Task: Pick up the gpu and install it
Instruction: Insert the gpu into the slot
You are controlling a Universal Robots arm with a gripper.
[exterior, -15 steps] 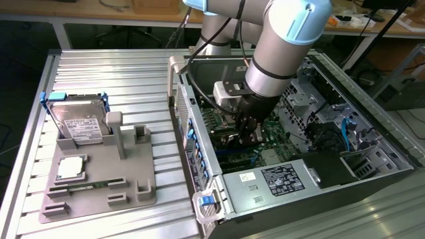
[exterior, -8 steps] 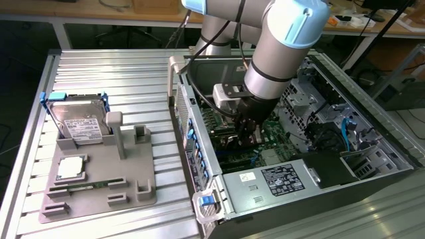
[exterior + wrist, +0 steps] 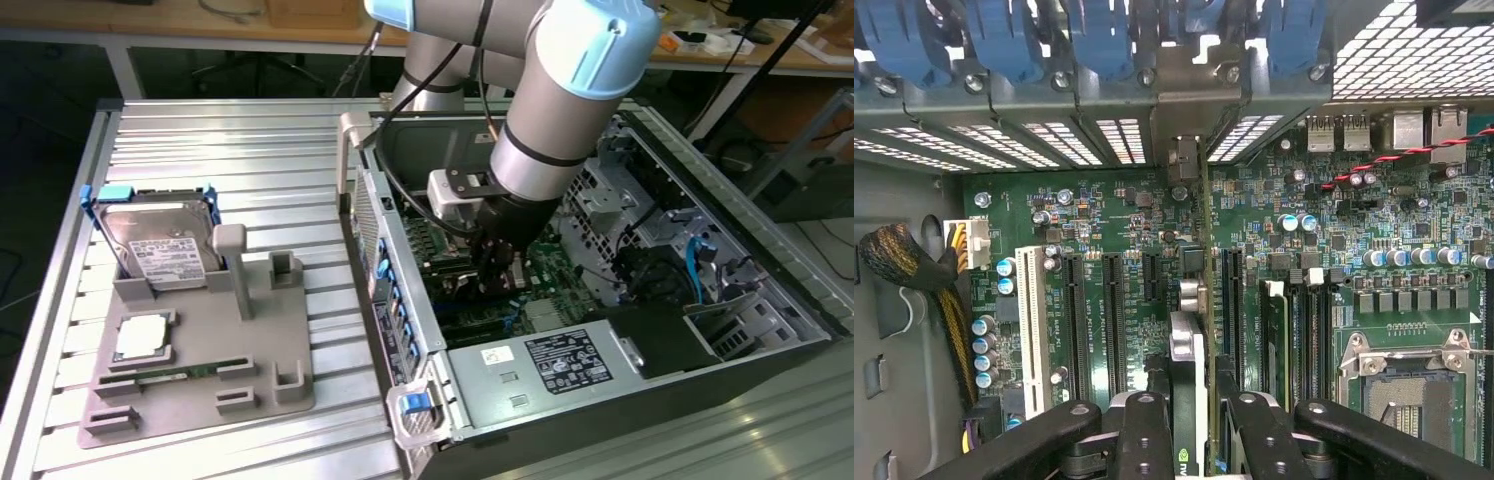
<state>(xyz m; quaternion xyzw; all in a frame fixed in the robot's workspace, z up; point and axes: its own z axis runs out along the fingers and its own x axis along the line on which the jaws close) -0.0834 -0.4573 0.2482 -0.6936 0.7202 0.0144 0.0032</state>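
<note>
Wrist view: tool clamped on gpu, card edge-on between its fingers, directly above motherboard slots. Risk, my guess: slight misalignment jams edge connector beside slot.

A green motherboard is seen, edged by blue slot clips; a black gripper and grey fixture tray are shown.

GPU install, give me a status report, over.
Fingers shut on the gpu, card held edge-on inside the computer case. Gpu lined up over the motherboard expansion slots, seating unclear. Nothing seen blocking the slot.
</note>
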